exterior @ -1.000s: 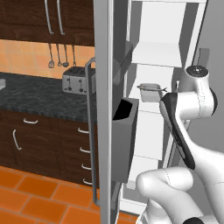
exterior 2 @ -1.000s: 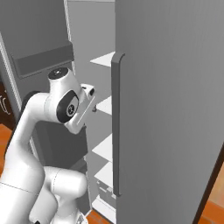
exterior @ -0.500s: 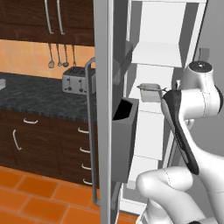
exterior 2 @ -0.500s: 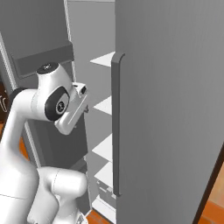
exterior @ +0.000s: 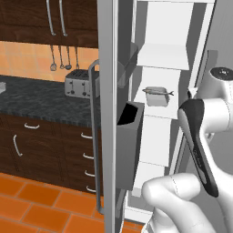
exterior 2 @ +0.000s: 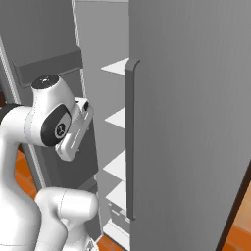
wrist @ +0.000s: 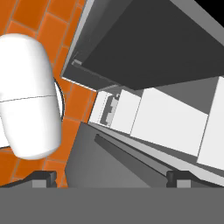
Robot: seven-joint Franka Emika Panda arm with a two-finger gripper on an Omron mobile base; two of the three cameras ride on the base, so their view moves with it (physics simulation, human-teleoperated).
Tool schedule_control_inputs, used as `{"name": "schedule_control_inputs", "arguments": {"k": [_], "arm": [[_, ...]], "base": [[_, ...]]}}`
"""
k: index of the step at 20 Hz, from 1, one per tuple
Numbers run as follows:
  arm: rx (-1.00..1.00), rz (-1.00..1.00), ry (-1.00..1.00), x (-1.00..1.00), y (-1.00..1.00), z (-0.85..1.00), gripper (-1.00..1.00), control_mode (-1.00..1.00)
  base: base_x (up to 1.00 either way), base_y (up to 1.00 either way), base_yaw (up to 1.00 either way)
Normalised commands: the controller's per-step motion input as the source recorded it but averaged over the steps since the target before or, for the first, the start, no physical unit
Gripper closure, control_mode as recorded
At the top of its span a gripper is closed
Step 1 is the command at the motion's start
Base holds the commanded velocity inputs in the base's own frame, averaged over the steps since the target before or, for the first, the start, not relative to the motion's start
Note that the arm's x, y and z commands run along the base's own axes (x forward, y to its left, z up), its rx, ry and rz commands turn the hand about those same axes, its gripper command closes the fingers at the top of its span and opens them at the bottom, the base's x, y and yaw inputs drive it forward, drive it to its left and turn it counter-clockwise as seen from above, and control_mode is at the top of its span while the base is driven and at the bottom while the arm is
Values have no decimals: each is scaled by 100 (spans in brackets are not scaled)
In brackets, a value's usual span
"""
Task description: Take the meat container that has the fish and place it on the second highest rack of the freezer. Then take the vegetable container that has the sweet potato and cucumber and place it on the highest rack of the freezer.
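Observation:
The freezer (exterior: 164,27) stands open, its white shelves in view. A small tray with the silvery fish (exterior: 157,92) rests on the second highest rack (exterior: 154,108), under the top shelf (exterior: 164,58). My gripper (wrist: 111,178) is open and holds nothing. Its fingertips (wrist: 43,176) stand wide apart and point down at the freezer's lower shelves (wrist: 166,120) and the floor. My arm (exterior 2: 54,122) is drawn back in front of the opening, apart from the tray. The vegetable container with the sweet potato and cucumber is out of view.
The open door with dark bins (exterior: 129,141) and a bar handle (exterior: 93,136) stands left of the opening. A closed grey door (exterior 2: 196,122) with a long handle (exterior 2: 130,142) is on the right. A dark counter with a toaster (exterior: 77,83) lies further left.
My arm has pulled back from the shelves, and the hand has tipped downward. The gripper stays open. The fish tray has not moved.

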Motion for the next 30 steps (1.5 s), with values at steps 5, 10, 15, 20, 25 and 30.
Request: {"name": "schedule_control_inputs", "arguments": {"k": [5,10,15,20,25,30], "arm": [[0,1,0,-6,7,0,-100,-100],[0,0,0,0,14,19,-100,-100],[0,0,0,0,24,22,-100,-100],[0,0,0,0,0,10,-100,100],[0,0,0,0,0,0,-100,100],[0,0,0,0,0,0,-100,100]], "base": [[0,0,0],[0,0,0],[0,0,0],[-21,0,0],[-98,-25,13],[-92,-11,51]]}}
